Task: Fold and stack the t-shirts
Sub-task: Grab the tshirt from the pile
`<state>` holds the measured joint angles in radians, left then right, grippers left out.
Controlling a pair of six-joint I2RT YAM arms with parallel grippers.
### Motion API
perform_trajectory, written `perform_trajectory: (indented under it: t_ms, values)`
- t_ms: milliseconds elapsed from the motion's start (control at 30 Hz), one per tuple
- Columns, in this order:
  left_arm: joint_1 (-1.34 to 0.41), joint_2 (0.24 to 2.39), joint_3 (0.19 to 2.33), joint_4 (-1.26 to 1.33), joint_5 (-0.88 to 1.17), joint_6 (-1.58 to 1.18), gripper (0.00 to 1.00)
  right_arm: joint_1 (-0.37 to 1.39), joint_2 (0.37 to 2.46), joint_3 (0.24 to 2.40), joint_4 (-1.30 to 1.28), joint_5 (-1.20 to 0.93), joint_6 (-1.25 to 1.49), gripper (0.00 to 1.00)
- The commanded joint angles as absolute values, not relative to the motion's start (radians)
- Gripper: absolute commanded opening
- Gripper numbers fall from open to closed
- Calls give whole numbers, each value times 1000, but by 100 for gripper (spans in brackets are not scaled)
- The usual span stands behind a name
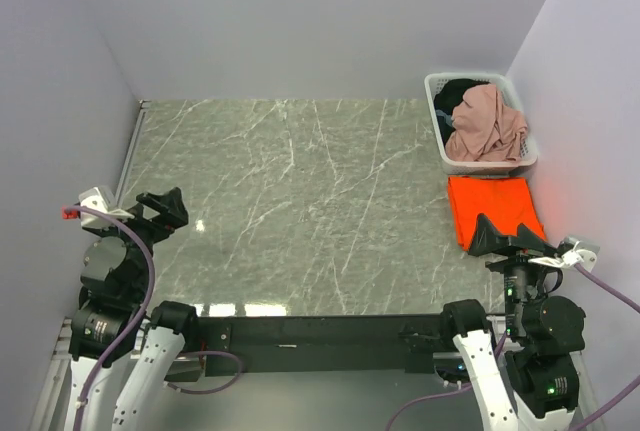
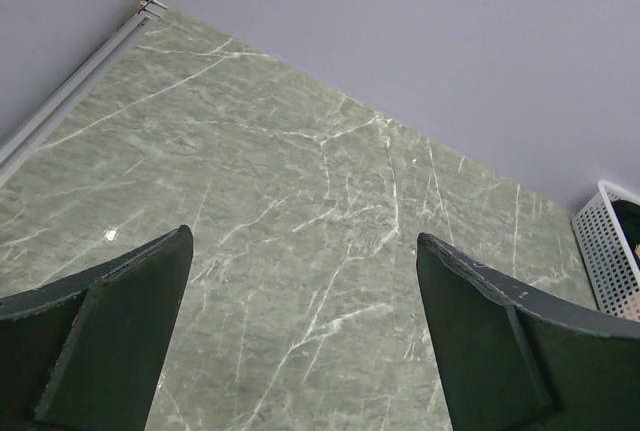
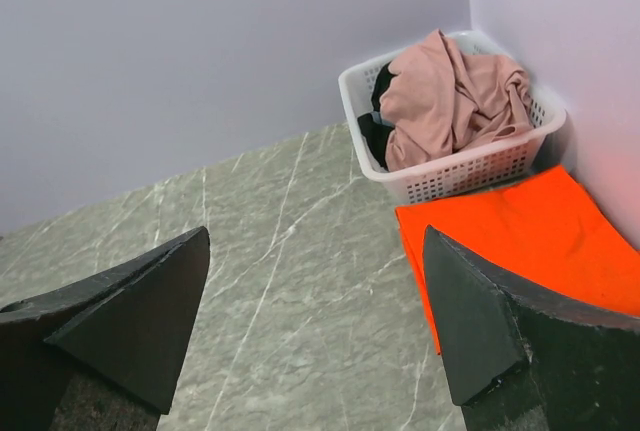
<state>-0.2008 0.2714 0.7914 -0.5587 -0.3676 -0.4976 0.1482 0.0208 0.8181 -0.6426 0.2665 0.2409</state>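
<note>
A dusty-pink t-shirt (image 1: pixel 486 124) lies crumpled in a white laundry basket (image 1: pixel 434 101) at the table's far right; the right wrist view shows the pink t-shirt (image 3: pixel 455 96) heaped above the basket (image 3: pixel 470 173) rim. A bright-orange t-shirt (image 1: pixel 490 203) lies folded flat on the table just in front of the basket, and the same orange t-shirt (image 3: pixel 510 241) shows in the right wrist view. My right gripper (image 1: pixel 511 234) hangs open at the orange tee's near edge, holding nothing (image 3: pixel 315 241). My left gripper (image 1: pixel 160 210) is open at the near left, empty (image 2: pixel 303 241).
Dark clothing (image 1: pixel 460 89) lies under the pink tee in the basket. The green marble table (image 1: pixel 290 201) is walled at the back, left and right. A metal rail (image 2: pixel 70 91) runs along the left edge.
</note>
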Motion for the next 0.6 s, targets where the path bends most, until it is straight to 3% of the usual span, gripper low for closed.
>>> perform_trajectory:
  t_ms: [0,233,467,567]
  values:
    - [-204,264,802,-520,-379,-483,99,158,47,825,-601,253,236,93]
    - [-206,311,721,-428,-335,-518,99,156,202,831,-511,193,300,93]
    - [-206,484,649,-342,-217,-549,99,155,609,893,-321,143,423,93]
    - [-209,528,652,-345,-175,-545,99,152,800,957,-267,245,459,94]
